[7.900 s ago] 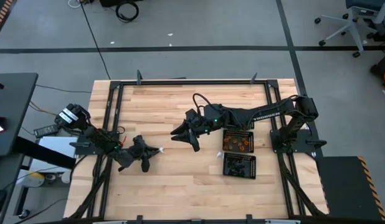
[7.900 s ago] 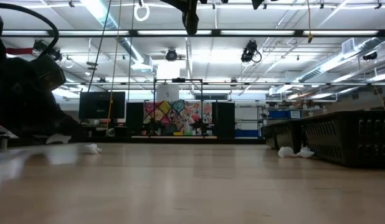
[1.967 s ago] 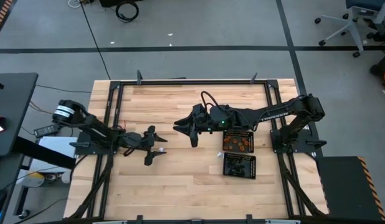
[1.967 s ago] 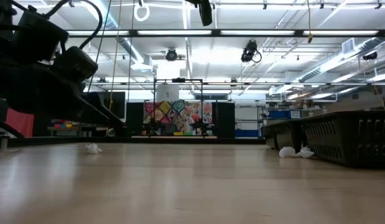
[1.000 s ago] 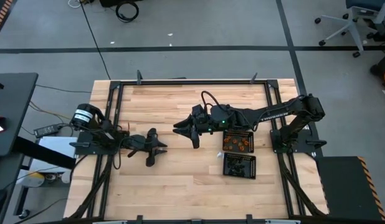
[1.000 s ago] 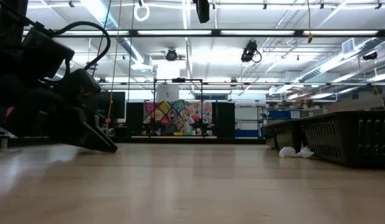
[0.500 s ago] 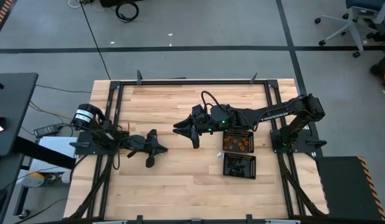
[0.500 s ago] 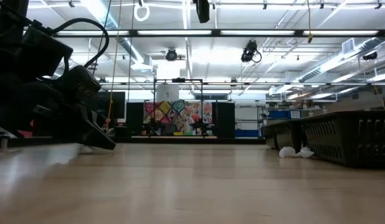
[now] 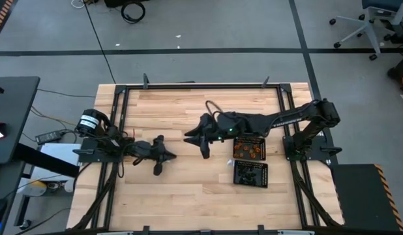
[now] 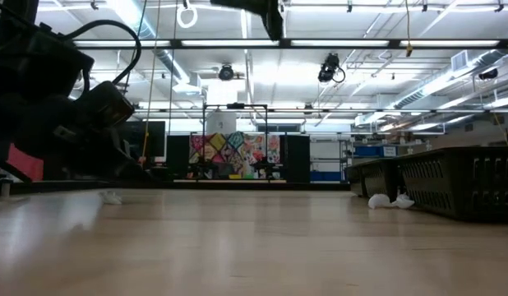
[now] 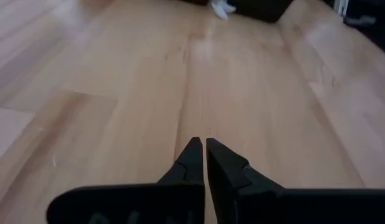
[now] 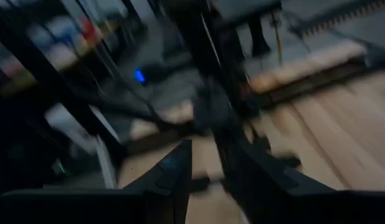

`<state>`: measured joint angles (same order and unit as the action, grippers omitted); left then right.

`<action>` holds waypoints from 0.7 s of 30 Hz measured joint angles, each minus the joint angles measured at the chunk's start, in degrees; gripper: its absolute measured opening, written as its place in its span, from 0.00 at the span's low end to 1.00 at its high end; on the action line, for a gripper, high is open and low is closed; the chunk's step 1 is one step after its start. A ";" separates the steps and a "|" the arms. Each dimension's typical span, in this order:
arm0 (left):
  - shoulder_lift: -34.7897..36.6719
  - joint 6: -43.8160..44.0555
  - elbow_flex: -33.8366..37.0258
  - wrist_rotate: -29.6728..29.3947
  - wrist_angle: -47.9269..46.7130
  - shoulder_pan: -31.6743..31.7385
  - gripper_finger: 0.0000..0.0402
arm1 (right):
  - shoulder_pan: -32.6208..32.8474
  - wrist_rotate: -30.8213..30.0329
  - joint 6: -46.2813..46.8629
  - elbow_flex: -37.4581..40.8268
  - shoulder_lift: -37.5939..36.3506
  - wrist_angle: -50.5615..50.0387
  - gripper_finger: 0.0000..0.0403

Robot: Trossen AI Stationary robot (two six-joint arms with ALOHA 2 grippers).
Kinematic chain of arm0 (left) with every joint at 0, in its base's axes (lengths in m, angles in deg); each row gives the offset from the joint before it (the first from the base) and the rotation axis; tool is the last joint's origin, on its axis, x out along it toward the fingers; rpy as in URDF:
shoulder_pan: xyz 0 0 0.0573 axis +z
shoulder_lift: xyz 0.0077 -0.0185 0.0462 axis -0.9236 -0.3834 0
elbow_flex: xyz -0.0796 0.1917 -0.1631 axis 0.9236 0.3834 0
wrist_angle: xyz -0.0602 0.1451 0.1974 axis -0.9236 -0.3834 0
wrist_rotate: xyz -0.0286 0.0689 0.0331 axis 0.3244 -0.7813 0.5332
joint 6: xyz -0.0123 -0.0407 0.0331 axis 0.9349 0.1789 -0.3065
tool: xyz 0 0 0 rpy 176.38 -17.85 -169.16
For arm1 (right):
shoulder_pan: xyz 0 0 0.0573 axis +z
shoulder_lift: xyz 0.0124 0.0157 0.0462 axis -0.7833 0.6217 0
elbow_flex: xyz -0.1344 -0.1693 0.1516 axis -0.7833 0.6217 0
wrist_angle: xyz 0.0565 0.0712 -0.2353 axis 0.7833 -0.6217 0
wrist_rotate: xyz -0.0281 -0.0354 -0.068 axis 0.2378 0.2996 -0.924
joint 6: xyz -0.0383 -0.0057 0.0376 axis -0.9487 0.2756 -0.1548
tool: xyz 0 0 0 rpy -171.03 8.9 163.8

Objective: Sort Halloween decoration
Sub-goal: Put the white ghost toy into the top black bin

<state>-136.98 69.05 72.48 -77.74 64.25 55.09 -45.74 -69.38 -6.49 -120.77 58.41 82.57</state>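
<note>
My left gripper (image 9: pixel 167 155) (image 11: pixel 204 148) is shut and hangs low over the left-middle of the table, with nothing between its fingertips in the left wrist view. A white trinket (image 10: pixel 112 197) lies on the wood just below it. My right gripper (image 9: pixel 194 145) (image 12: pixel 211 168) is open, raised above the table's middle and pointing left. More white trinkets (image 10: pixel 390 201) (image 9: pixel 230 162) lie on the table beside the trays. Orange trinkets (image 9: pixel 248 150) fill the farther tray and black ones (image 9: pixel 250 173) the nearer.
Two square black mesh trays (image 9: pixel 261 140) (image 9: pixel 265 183) sit right of centre; their wall (image 10: pixel 451 177) rises at the right in the low view. A black frame (image 9: pixel 201 85) runs round the table. Bare wood lies between the grippers and along the near edge.
My left gripper has moved a little sideways over the table, and the white trinket that it hid shows again beneath it, still lying on the wood. My right gripper has shifted; its wrist view is blurred by the motion.
</note>
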 joint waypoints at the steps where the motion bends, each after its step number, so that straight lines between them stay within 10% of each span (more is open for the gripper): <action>1: 0.00 0.47 -0.05 -0.31 0.46 0.00 0.01 | 0.06 -0.04 -0.33 0.00 0.17 -2.10 0.32; 9: 0.81 5.78 -3.39 -0.23 0.99 0.00 0.01 | 0.45 0.89 -4.90 0.05 2.07 -12.88 0.32; 21: 13.71 11.67 -2.56 -3.03 -7.17 0.24 0.00 | 3.39 8.28 -5.38 0.09 16.51 -2.15 0.32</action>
<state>-123.27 80.72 69.92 -80.77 57.09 55.33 -42.36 -61.10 -11.88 -120.68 74.92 80.42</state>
